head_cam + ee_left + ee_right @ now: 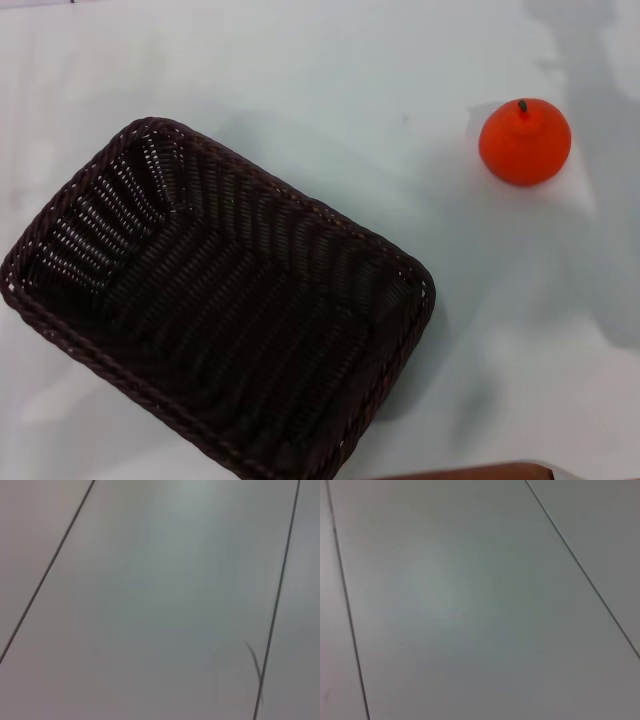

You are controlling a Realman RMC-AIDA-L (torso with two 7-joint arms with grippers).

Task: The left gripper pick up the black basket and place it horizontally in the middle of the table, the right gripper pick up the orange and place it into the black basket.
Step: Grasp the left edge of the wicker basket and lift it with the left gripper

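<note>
Three things show on the white bench [330, 90]: the black basket [215, 300], the orange [524, 142] and a brown thing cut off by the near edge. The basket sits at the near left, turned at a slant, its open side up and its lower corner cut off by the near edge of the head view. The orange stands well apart from it, at the far right, stem up, with bare bench all around. Neither gripper is in sight, so I cannot tell how their jaws stand. Both wrist views show only grey panels with thin dark seams.
</note>
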